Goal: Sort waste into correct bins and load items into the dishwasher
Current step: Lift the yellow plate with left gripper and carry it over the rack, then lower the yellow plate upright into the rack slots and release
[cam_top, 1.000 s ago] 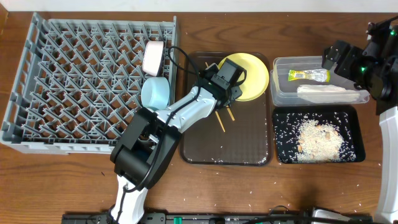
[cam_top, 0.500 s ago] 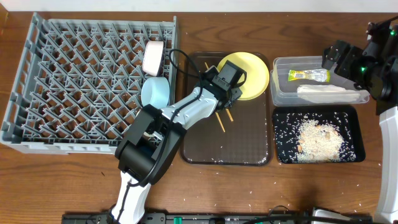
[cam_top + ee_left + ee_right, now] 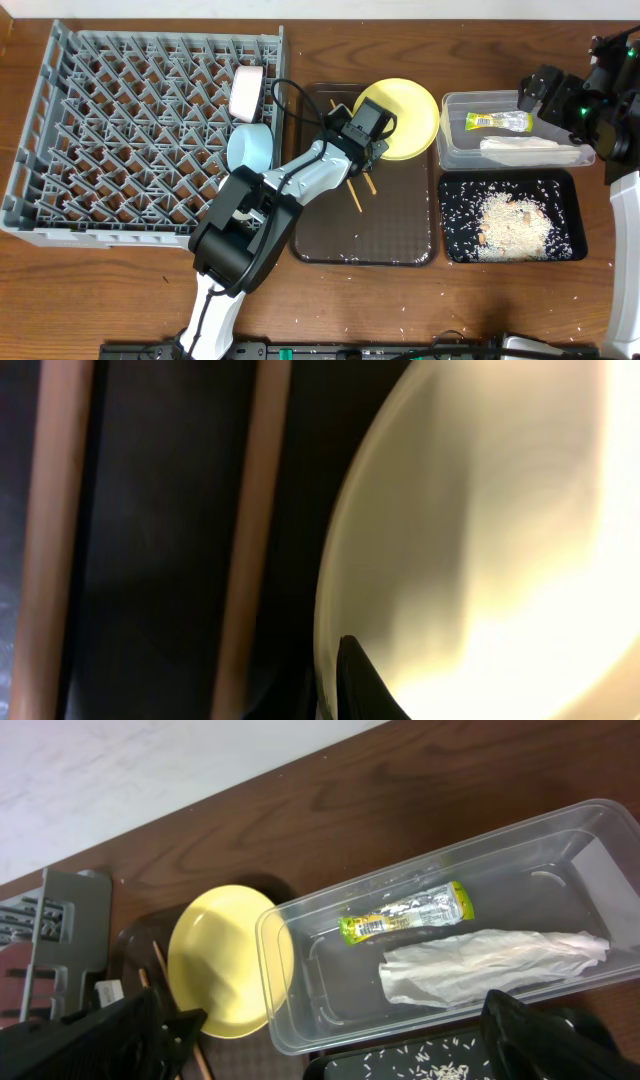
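left gripper (image 3: 374, 142) jaws seem pinched on the rim of the yellow plate (image 3: 405, 115), tilted over the brown tray (image 3: 400, 235) — thin edge grip; it could slip onto the chopsticks (image 3: 353, 197) or clip the clear tub (image 3: 448, 152); right gripper (image 3: 530, 95) jaws wide, empty, by the tub

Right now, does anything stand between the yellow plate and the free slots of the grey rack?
Yes. A light blue bowl and a white bowl stand on edge at the rack's right side, directly between the plate and the free slots further left.
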Robot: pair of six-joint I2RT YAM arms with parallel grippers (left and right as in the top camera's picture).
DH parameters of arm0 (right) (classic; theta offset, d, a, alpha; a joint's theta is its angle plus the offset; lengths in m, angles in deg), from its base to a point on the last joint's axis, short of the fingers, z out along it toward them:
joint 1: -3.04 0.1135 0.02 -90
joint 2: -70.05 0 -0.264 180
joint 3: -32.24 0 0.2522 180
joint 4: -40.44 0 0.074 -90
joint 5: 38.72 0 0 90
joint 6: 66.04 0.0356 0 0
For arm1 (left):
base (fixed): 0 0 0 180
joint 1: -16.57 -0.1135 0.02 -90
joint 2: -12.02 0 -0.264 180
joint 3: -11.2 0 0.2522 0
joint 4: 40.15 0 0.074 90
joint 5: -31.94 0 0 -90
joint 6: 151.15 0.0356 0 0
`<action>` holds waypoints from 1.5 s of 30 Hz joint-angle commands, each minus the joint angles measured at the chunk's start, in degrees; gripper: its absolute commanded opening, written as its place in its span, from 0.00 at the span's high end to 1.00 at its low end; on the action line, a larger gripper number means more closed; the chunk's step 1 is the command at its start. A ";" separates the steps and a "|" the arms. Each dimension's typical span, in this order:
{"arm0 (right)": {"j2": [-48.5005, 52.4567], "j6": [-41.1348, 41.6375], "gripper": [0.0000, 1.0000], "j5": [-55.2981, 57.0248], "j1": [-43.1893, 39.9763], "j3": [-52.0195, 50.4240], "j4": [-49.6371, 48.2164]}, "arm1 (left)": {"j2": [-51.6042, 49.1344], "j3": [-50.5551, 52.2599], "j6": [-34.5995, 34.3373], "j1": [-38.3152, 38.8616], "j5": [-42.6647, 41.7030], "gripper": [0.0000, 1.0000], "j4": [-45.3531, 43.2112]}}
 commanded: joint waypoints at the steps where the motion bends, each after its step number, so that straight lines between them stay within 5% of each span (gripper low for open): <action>1: 0.07 0.70 0.01 -0.28 -0.15 0.68 0.04 | -1.18 -0.39 -0.09 -0.42 2.27 0.92 -0.92; 19: 0.07 0.70 0.01 -0.28 -0.15 0.68 0.04 | 2.25 -0.42 2.34 -4.26 2.23 0.93 -8.68; 34: 0.07 0.70 0.01 -0.28 -0.15 0.68 0.04 | 11.15 -0.42 8.22 -5.05 2.25 0.93 -8.15; 45: 0.07 0.70 0.01 -0.28 -0.15 0.68 0.04 | 23.80 -0.42 14.93 -14.78 2.23 0.93 -1.68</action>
